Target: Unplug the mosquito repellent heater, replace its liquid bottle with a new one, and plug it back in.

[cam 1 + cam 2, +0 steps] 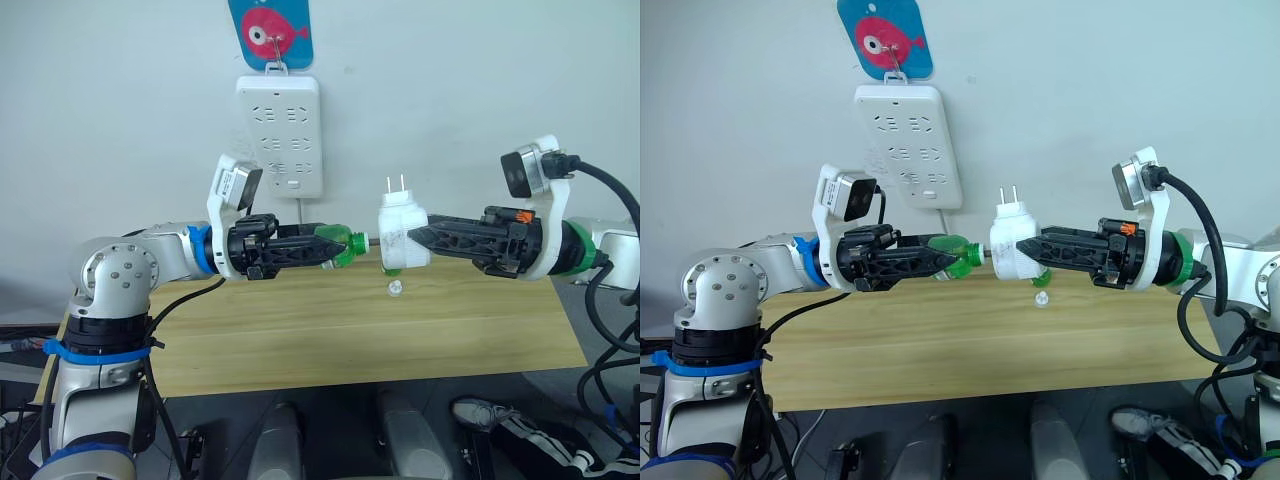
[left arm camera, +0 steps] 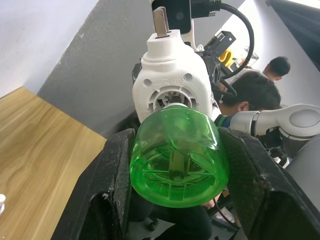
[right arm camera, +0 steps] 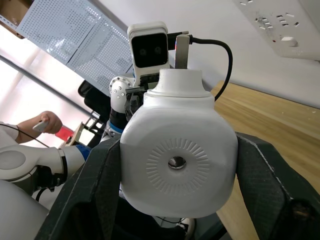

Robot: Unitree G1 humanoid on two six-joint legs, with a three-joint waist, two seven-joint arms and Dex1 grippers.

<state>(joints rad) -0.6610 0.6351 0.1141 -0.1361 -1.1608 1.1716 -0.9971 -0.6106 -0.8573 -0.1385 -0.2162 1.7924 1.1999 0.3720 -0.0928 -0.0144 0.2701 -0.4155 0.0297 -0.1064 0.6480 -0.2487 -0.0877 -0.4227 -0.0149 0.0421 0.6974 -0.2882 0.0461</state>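
My right gripper [image 1: 412, 240] is shut on the white mosquito repellent heater [image 1: 402, 236], held in the air above the wooden table [image 1: 300, 340] with its two prongs up. The closed face of the heater [image 3: 178, 161] shows between the right fingers. My left gripper [image 1: 335, 247] is shut on a green liquid bottle [image 1: 348, 245], lying sideways with its neck pointed at the heater's socket. In the left wrist view the green bottle [image 2: 178, 155] sits just before the heater's round opening [image 2: 169, 86]. A small clear cap [image 1: 396, 288] lies on the table below the heater.
A long white power strip [image 1: 279, 134] hangs on the wall from a hook under a blue fish tag [image 1: 270, 30]. People [image 2: 260, 95] are at the right in the left wrist view, and a hand [image 3: 47, 121] shows in the right wrist view.
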